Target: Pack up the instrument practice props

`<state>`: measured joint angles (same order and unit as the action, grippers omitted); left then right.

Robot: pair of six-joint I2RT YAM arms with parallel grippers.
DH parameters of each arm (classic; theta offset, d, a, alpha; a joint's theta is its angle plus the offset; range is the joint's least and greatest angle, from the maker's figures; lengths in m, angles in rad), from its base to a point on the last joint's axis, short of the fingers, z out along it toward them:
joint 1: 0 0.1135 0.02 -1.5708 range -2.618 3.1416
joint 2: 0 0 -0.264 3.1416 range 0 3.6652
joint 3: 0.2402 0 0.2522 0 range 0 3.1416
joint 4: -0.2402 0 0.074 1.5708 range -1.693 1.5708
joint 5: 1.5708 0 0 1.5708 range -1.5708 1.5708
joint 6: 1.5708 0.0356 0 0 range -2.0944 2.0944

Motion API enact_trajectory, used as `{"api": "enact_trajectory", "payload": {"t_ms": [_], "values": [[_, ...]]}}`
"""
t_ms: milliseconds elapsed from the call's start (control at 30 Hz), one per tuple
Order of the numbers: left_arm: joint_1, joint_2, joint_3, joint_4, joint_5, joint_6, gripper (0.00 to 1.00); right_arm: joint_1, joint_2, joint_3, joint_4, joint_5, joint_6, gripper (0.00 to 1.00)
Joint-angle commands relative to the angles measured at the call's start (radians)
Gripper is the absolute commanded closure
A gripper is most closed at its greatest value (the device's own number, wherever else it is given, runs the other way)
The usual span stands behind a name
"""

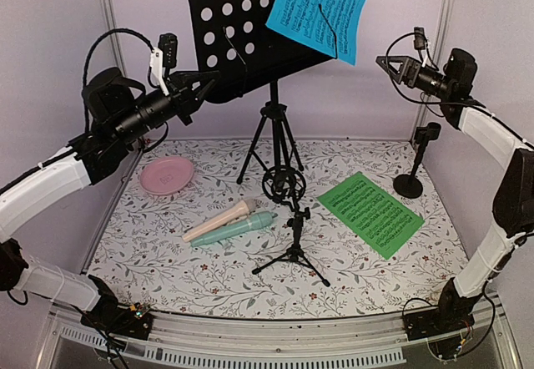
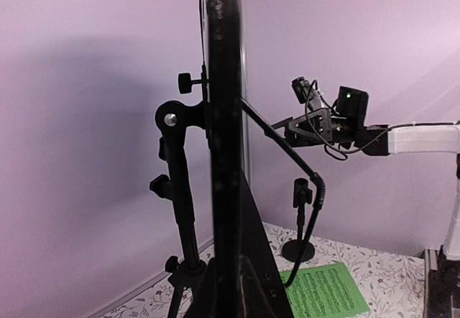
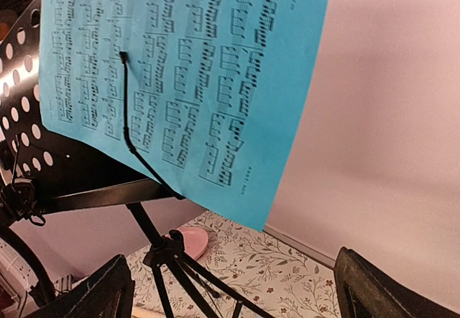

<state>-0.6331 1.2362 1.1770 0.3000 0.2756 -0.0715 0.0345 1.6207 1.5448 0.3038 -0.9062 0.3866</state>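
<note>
Removal of the blue sheet (image 1: 319, 10) from the rack (image 1: 225, 18), which stands on its tripod legs at the middle of the worktop's (image 1: 167, 260) far edge. The left gripper (image 1: 200, 83) is closed on the left end of the rack's lower lip, bracing it. The right gripper (image 1: 390, 63) hangs with jaws wide apart and empty, just off the sheet's right edge. The sheet sits tilted on the rack's right half, pinned under a black wire arm (image 3: 129, 134), and overhangs the rack at right. Judged best practice: close on the overhanging free margin, not on the rack, and draw the paper out sideways from under the wire, since lifting against it may tear or crease the paper. The left hold should resist the tug so the rack does not tip. The green sheet (image 1: 371, 213) lies flat near the right edge. The beige mic (image 1: 219, 220) and mint mic (image 1: 242, 229) lie touching, left of centre. Both sheets bear printed staves, but no title, brand or label can be read.
</note>
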Motion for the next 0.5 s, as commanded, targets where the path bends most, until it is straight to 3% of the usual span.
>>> {"api": "enact_trajectory", "payload": {"t_ms": [0,267,467], "values": [[-0.004,-0.032,0.034,0.021,0.013,0.044,1.0,-0.006,0.107,0.056,0.147,-0.118,0.178,0.01],[-0.002,-0.02,0.046,0.009,0.017,0.05,1.0,-0.006,0.264,0.135,0.364,-0.134,0.401,0.01],[-0.002,-0.026,0.044,0.011,0.019,0.048,1.0,0.017,0.375,0.188,0.52,-0.155,0.585,0.08]]}}
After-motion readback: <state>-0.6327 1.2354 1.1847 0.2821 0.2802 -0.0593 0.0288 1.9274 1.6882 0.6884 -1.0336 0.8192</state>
